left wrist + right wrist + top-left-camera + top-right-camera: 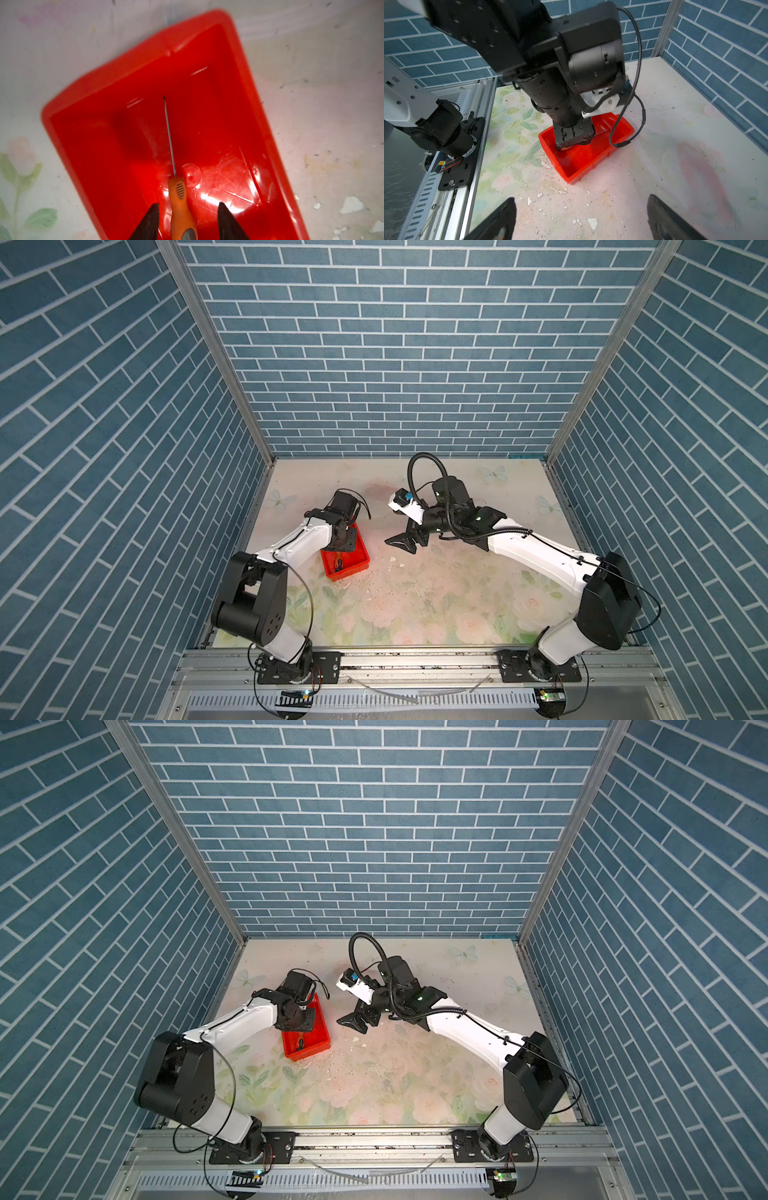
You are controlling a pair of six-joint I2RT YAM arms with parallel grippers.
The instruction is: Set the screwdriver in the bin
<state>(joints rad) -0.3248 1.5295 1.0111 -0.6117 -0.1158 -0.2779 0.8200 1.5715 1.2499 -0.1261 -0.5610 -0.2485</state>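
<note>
- Plainly, the left pincer stands spread. Its two black fingers flank the handle of the screwdriver, with red showing on either side, so nothing is pinched.
- From that handle the thin silver shaft runs away from the pincer over the floor of the red bin, and the whole tool lies inside the walls. The view is a little blurred, so I cannot tell whether it rests flat or is just settling.
- By its look the screwdriver is light, stiff and in no way fragile. Its round body would likely roll, though the low walls should stop it.
- The shaft looks smooth, narrow and slippery, a poor place to pinch. If it had to be taken up again, the better hold is probably across the thick middle of the handle, near the ribbed black patch, where there is width and some friction.
- In a top view the bin sits toward 9 o'clock from the middle of the flowered worktop, half covered by the left arm.
- At about 2 o'clock from the bin, well apart from it, the right pincer hangs over bare worktop, spread wide and empty.
</note>
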